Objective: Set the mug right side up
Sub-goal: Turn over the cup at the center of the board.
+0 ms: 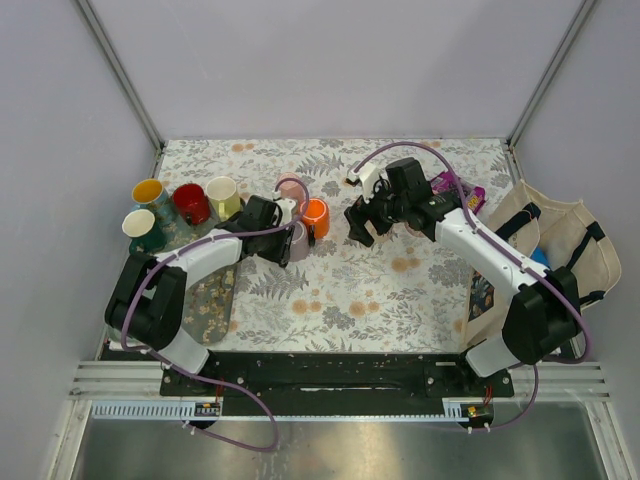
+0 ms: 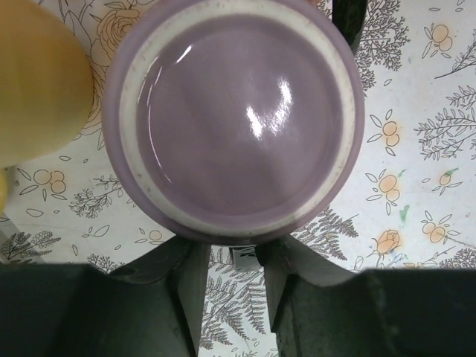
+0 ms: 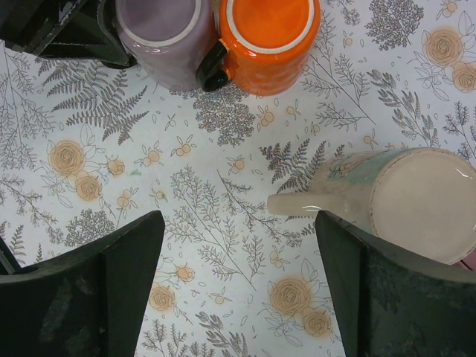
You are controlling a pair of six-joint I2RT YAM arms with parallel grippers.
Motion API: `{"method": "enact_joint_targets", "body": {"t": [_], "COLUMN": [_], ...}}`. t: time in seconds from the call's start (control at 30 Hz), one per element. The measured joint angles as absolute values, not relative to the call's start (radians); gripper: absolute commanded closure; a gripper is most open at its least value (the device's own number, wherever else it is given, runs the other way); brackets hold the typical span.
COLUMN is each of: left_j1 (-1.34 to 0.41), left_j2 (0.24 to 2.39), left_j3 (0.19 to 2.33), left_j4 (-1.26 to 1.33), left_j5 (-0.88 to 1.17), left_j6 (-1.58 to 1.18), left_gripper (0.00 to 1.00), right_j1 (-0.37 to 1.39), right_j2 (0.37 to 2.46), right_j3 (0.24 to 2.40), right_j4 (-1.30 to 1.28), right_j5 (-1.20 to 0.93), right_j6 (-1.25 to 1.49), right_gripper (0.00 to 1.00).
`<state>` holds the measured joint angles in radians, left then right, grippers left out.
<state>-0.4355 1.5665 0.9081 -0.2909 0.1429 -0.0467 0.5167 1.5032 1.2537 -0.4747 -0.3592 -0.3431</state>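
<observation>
A purple mug point(image 2: 234, 111) stands upside down, its base with a pale ring facing the left wrist camera. It also shows in the top view point(image 1: 299, 241) and in the right wrist view point(image 3: 163, 37). My left gripper point(image 2: 234, 256) is at its near side, fingers point(image 2: 186, 290) close together, tips hidden under the mug's edge, apparently shut on its hidden handle. An upside-down orange mug point(image 3: 268, 37) touches it. My right gripper point(image 3: 238, 245) is open and empty above the cloth, also seen in the top view point(image 1: 362, 228). An upside-down cream and teal mug point(image 3: 416, 201) sits by its right finger.
Upright mugs stand at the left: yellow point(image 1: 148, 190), red point(image 1: 190, 202), cream point(image 1: 222, 192), teal point(image 1: 140, 228); a pink one point(image 1: 290, 187) behind the purple mug is upside down. A canvas bag point(image 1: 550, 250) lies at the right edge. A patterned tray point(image 1: 210, 300) lies front left.
</observation>
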Motion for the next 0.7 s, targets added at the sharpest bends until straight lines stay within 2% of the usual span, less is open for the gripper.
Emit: {"method": "enact_joint_targets", "body": {"t": [0.17, 0.27, 0.4, 0.7], "left_j1": [-0.435, -0.435, -0.435, -0.415], "left_j2": [1.567, 1.563, 1.533, 1.431], "left_j3": [0.907, 0.905, 0.895, 0.904], "left_j4": [-0.292, -0.29, -0.33, -0.538], "left_j5": [0.147, 0.148, 0.154, 0.271], "left_j6": [-0.049, -0.038, -0.012, 0.068], "left_gripper": [0.83, 0.88, 1.0, 1.0], "right_j1": [0.517, 0.517, 0.517, 0.517], "right_j2": [1.503, 1.503, 1.501, 1.458], "right_j3": [1.246, 1.243, 1.242, 1.208], "right_j4": [-0.467, -0.467, -0.468, -0.469], "right_j5": [-0.358, -0.358, -0.358, -0.359], "right_j6": [-0.343, -0.343, -0.347, -0.384], "right_gripper": [0.07, 0.07, 0.08, 0.1]}}
